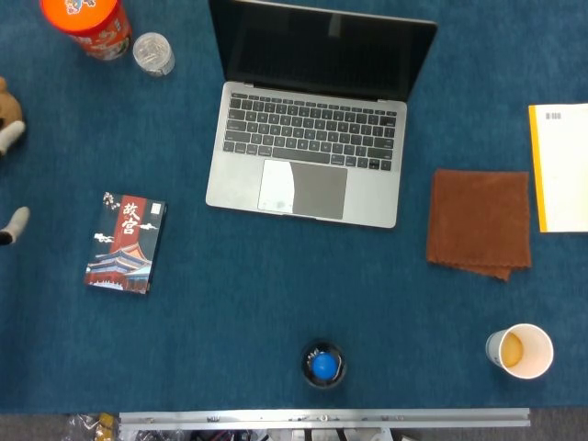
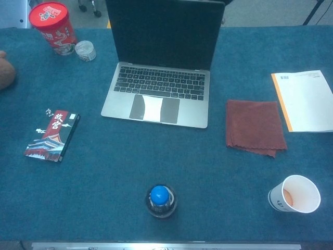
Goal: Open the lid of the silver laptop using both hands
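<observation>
Table [image 1: 276, 294] first: where is the silver laptop [image 1: 308, 152] on it?

Far middle of the blue surface, base flat, keyboard showing. Its lid [image 2: 164, 34] stands up and leans slightly back, so I judge the opening done.

Does either hand hold it?

No. Of the left hand [image 1: 9, 138] only two pale tips show at the head view's left edge, spread apart with bare cloth between them and nothing gripped. The right hand appears in neither view.

Why does the clutter matter?

The paper pad [image 1: 560, 165], brown cloth [image 1: 478, 222] and book [image 1: 127, 243] lie well apart from the laptop, probably leaving each hand room at its sides.
</observation>
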{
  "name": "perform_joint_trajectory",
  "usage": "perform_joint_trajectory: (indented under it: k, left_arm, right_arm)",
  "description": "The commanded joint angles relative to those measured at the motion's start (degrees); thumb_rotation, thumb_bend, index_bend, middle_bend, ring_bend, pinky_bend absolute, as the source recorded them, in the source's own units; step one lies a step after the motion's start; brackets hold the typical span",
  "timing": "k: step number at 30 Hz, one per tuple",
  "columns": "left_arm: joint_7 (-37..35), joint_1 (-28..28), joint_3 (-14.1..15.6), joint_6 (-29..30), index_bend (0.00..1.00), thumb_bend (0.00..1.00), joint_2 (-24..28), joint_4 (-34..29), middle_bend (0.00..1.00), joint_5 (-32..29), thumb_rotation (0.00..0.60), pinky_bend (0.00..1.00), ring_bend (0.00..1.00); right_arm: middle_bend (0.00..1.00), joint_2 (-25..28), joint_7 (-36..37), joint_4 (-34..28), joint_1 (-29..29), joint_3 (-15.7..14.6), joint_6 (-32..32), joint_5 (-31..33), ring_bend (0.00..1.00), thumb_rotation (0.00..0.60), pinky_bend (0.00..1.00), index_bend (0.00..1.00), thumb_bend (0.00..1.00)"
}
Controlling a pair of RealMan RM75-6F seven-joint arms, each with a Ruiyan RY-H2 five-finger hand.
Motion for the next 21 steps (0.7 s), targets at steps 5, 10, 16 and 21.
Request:
perform_joint_trajectory:
  k: [5,10,16,21]
  left_arm:
    - [-1.3,4.6,-0.7,5.7,0.09,0.31,0.0,-0.1,0.06,1.5,0.6,0.08,0.0]
    - [-0.9,6.8,-0.6,7.5,0.12,0.31,0.0,0.2,0.08,2.2,0.6,0.08,0.01]
    - [-0.9,8.5,-1.2,8.8,0.13,0.31,-0.4,0.8,0.12,2.6,0.6,0.08,0.03]
    - [-0.9,9.6,-1.5,9.4,0.16,0.31,-0.8,1.4,0.15,3.0,0.6,0.08,0.06]
  right_arm:
    - [0.12,0.9,5.6,2.2,-6.2,-2.6,2.8,-3.6,0.0,0.6,0.05,0.02,0.43]
    - [0.12,0.9,7.8,3.4,-8.9,-2.5,3.4,-3.7,0.0,0.6,0.05,0.02,0.43]
    - [0.12,0.7,8.9,4.2,-11.1,-2.0,3.4,-4.0,0.0,0.6,0.05,0.02,0.43]
    - [0.12,0.5,9.4,4.7,-12.6,-1.5,3.8,-4.3,0.0,0.6,0.05,0.02,0.43]
